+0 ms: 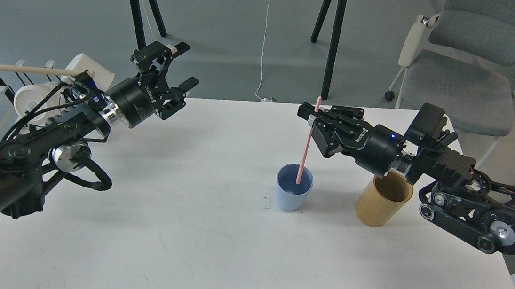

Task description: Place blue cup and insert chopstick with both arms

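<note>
The pale blue cup stands upright on the white table, near its middle. My right gripper is shut on the upper part of the pink chopstick, above and just behind the cup. The chopstick hangs nearly upright and its lower end is inside the cup's mouth. My left gripper is open and empty, held above the table's back left edge, far from the cup.
A tan wooden cylinder stands right of the blue cup, under my right arm. White mugs and a pale wooden dowel sit on a rack at the far left. A grey chair stands behind the table's right side.
</note>
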